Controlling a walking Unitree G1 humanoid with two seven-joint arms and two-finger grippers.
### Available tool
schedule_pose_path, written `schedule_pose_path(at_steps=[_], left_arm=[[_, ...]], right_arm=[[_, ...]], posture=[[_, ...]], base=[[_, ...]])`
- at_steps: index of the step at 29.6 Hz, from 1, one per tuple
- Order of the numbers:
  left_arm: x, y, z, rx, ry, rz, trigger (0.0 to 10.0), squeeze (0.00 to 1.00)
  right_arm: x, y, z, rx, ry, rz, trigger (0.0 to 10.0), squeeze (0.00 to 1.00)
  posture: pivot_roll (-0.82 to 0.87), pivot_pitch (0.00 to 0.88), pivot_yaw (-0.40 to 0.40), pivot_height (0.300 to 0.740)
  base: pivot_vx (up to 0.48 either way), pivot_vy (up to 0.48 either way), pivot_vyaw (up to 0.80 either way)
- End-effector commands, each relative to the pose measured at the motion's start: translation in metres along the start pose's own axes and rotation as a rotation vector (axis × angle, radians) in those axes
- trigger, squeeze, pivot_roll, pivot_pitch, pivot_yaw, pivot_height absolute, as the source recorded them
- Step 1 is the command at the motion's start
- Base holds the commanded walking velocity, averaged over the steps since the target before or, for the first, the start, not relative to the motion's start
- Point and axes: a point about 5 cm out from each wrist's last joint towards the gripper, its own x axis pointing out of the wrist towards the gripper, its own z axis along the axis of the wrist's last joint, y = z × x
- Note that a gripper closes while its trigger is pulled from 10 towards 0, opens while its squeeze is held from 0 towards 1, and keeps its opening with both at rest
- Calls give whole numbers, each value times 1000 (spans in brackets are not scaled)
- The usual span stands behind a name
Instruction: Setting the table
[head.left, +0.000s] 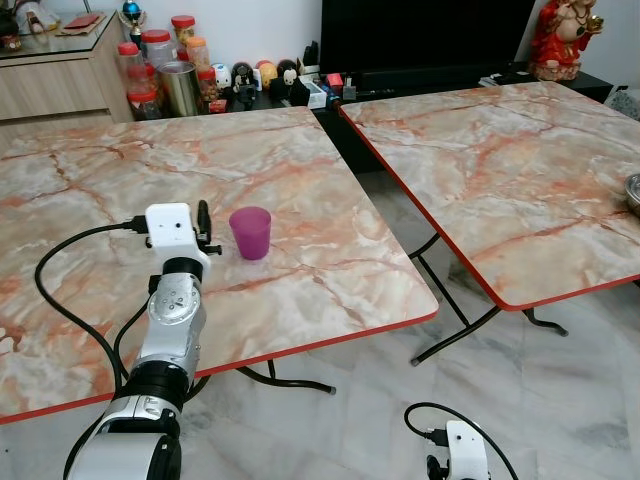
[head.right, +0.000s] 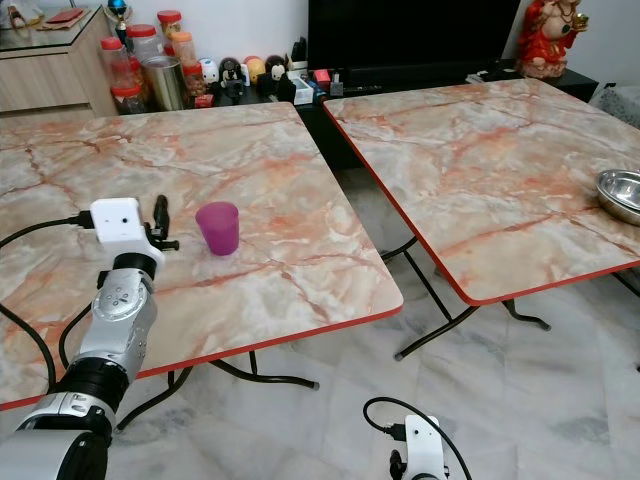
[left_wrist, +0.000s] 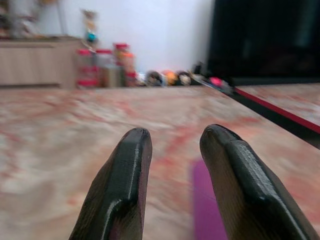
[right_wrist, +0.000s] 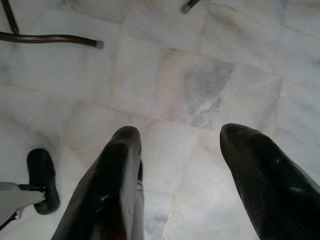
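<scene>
Fingers (right_wrist: 120, 170) of the right gripper (right_wrist: 177, 150) are spread apart with nothing between them, hanging low over the pale tiled floor (right_wrist: 200, 75) near the robot, where a black table foot (right_wrist: 50, 39) shows. On the left arm, the left gripper (left_wrist: 172, 145) has its two fingers (left_wrist: 127, 175) parted with a narrow gap, grasping nothing. It sits over the left table (head.left: 300, 170), its white wrist block (head.left: 168, 225) just left of the cup (head.left: 250, 232). The purple cup stands upright on the marble top, near the table's middle and just beside the fingers on their right; in the left wrist view a strip of purple shows low between the finger pads, not gripped. A black cable (head.left: 60, 260) loops from the wrist back toward the robot.

To the right, a second marble table (head.right: 480, 150) stands apart from the first, with a gap of floor between them. A steel bowl (head.right: 620, 193) rests at its right edge.

Farther off, jars (head.left: 155, 60) with red lids and a metal tin stand by a wooden cabinet (head.left: 60, 85) at far left. Small figurines (head.left: 265, 78) line a low dark shelf below a black screen (head.left: 420, 35), and a red statue (head.left: 560, 40) sits at far right.
</scene>
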Motion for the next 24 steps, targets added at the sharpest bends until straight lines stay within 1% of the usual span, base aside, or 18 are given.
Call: schedule_pose_path(at_steps=[1, 3, 7, 8, 10, 15, 24], left_arm=[[6, -11, 3, -17, 19, -43, 10000, 0], [8, -13, 4, -10, 26, -54, 10000, 0], [9, -13, 6, -30, 26, -87, 10000, 0], [10, -12, 8, -41, 27, -104, 10000, 0], [11, -11, 9, -45, 30, -114, 10000, 0], [10, -10, 7, -41, 38, -118, 10000, 0], [11, -9, 11, -47, 23, -114, 10000, 0]], right_arm=[[0, 0, 2, 16, -6, -4, 10000, 0], [0, 0, 2, 19, -6, -4, 10000, 0], [0, 0, 2, 19, -10, 0, 10000, 0], [0, 2, 4, 8, -19, 16, 10000, 0], [0, 2, 3, 8, -16, 10, 10000, 0], [0, 1, 2, 11, -13, -1, 10000, 0], [0, 1, 1, 13, -10, -3, 10000, 0]], posture=[[3, 0, -10, 740], [3, 0, -10, 740], [4, 0, -11, 740], [4, 0, -9, 740], [7, 0, -10, 740], [3, 0, -7, 740], [2, 0, -6, 740]], base=[[0, 0, 0], [0, 0, 0], [0, 0, 0], [274, 0, 0], [289, 0, 0], [302, 0, 0], [334, 0, 0]])
